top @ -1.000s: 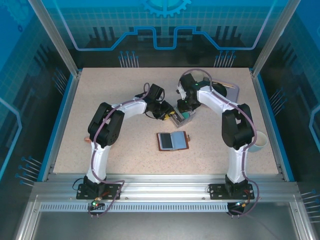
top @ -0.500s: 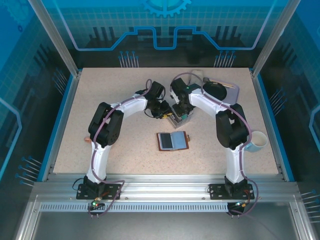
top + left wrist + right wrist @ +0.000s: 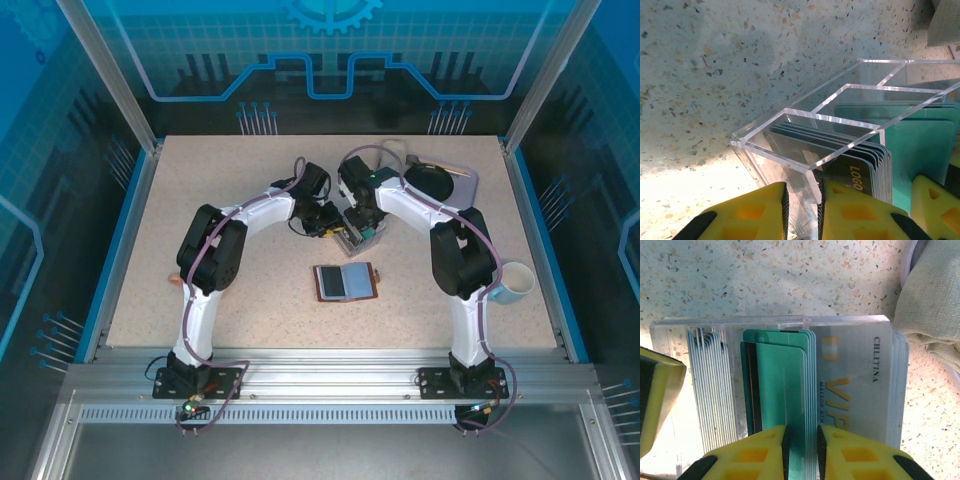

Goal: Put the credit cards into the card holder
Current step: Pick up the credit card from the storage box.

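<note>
The card holder [image 3: 345,282], a small brown wallet, lies open on the table in front of both arms. Behind it stands a clear acrylic box [image 3: 352,238] with the credit cards upright in its slots: dark ones [image 3: 860,175], teal ones [image 3: 772,385] and pale grey ones [image 3: 855,385]. My left gripper [image 3: 802,210] is shut on the box's near clear wall [image 3: 805,120]. From above the box, my right gripper [image 3: 801,450] is part open around the edge of the teal cards. Both grippers meet over the box in the top view, the left gripper [image 3: 326,218] beside the right gripper [image 3: 360,222].
A grey-purple tray [image 3: 466,182] sits at the back right, behind the right arm. A white cup [image 3: 516,283] stands near the right edge. A grey-green cloth [image 3: 932,300] lies behind the box. Open tabletop surrounds the wallet.
The right arm shifted slightly over the box and its jaws narrowed around the teal cards. The left jaws closed on the box wall. The wallet has not moved.
</note>
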Robot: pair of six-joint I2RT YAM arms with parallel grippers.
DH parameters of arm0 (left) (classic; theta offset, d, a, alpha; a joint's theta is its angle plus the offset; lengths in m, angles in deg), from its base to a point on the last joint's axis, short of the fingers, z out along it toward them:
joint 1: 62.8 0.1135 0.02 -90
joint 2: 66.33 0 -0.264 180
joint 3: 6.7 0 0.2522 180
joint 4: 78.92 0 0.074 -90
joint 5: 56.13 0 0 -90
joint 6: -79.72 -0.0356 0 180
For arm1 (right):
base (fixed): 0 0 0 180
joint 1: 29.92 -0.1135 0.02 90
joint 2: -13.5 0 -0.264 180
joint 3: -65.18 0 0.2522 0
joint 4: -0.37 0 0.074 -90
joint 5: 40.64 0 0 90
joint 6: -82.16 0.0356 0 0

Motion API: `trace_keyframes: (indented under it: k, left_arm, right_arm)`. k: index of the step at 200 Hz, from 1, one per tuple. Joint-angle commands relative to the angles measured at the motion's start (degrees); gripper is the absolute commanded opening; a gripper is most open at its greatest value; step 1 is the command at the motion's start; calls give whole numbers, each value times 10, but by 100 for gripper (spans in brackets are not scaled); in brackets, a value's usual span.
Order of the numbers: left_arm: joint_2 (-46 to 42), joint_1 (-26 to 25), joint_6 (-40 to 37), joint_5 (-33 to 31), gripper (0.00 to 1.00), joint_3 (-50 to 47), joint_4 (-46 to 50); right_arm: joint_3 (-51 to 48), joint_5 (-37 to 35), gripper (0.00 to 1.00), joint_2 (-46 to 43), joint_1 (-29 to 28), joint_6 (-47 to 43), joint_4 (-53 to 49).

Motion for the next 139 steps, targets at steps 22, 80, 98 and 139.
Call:
trace_keyframes:
  k: [22,80,98,139]
  left_arm:
    - [17,5,-19,-20,22,-4,54]
    - [19,5,-17,-17,22,-3,53]
    - [19,5,-16,-18,22,-3,53]
    - [19,5,-15,-16,21,-3,50]
  right_arm:
    - [10,-44,21,-2,-7,-7,-7]
    - [5,-59,21,-5,-8,-9,-4]
    - [4,-63,21,-7,-7,-9,-4]
    - [3,-73,22,-9,-8,-10,-4]
